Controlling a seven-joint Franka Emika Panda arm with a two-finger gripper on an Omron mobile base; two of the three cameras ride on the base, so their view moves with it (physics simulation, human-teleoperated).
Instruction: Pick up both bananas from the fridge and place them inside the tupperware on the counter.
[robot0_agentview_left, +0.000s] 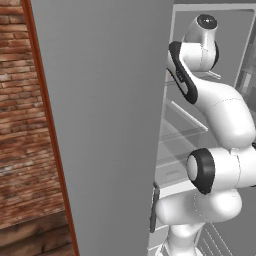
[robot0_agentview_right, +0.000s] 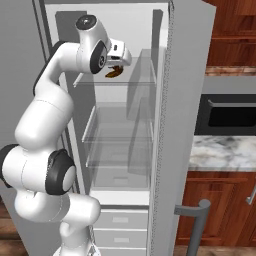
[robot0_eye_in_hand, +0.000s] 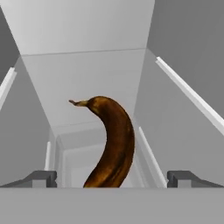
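One banana (robot0_eye_in_hand: 114, 144), dark brown with little yellow left, lies on the upper glass shelf (robot0_agentview_right: 107, 81) of the open fridge (robot0_agentview_right: 125, 30). In the hand view it curves up between my gripper's (robot0_eye_in_hand: 112, 178) two dark fingertips (robot0_eye_in_hand: 41, 178), which stand wide apart on either side of its near end without touching it. In the right base view the same banana (robot0_agentview_right: 114, 72) shows just below my white hand (robot0_agentview_right: 119, 54), high inside the fridge. The gripper is open and holds nothing. The tupperware is out of view.
The grey fridge door (robot0_agentview_left: 100, 125) stands open on the left, next to a brick wall (robot0_agentview_left: 20, 125). Lower glass shelves (robot0_agentview_right: 120, 145) and drawers (robot0_agentview_right: 120, 220) sit under my arm. To the right are the marble counter (robot0_agentview_right: 222, 150) and a black microwave (robot0_agentview_right: 227, 115).
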